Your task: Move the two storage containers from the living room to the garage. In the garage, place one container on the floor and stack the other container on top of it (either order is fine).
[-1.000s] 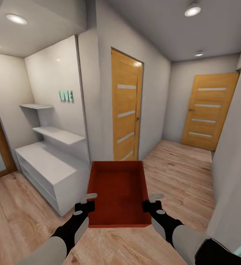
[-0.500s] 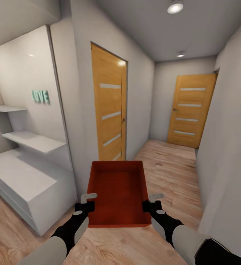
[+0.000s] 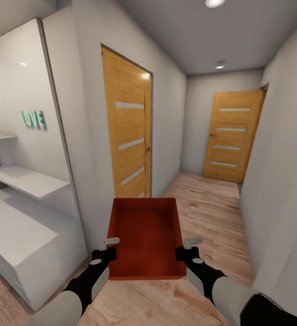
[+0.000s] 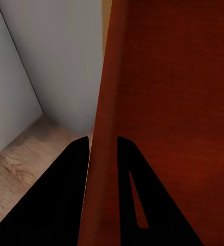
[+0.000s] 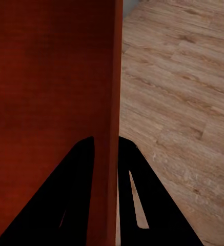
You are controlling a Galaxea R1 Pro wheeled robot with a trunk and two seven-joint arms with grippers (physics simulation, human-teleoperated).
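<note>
I carry one orange-red storage container [image 3: 146, 235] in front of me, open side up and empty, held level above the wood-plank floor. My left gripper [image 3: 108, 248] is shut on its left wall; the left wrist view shows that wall [image 4: 104, 154] pinched between the two dark fingers. On the opposite side my right gripper [image 3: 188, 248] is shut on the right wall [image 5: 113, 128], one finger inside the bin and one outside. The garage is out of view.
I am in a narrow hallway. A closed wooden door [image 3: 128, 136] is in the left wall and another [image 3: 230, 136] stands open at the far end. A white shelf unit [image 3: 26, 217] with "LOVE" letters [image 3: 33, 118] stands at the left. A pale wall [image 3: 280, 172] runs close on the right.
The whole view has swung right and moved forward: the shelf unit slid toward the left edge and the doors came closer. Container and both grippers keep the same place in the picture.
</note>
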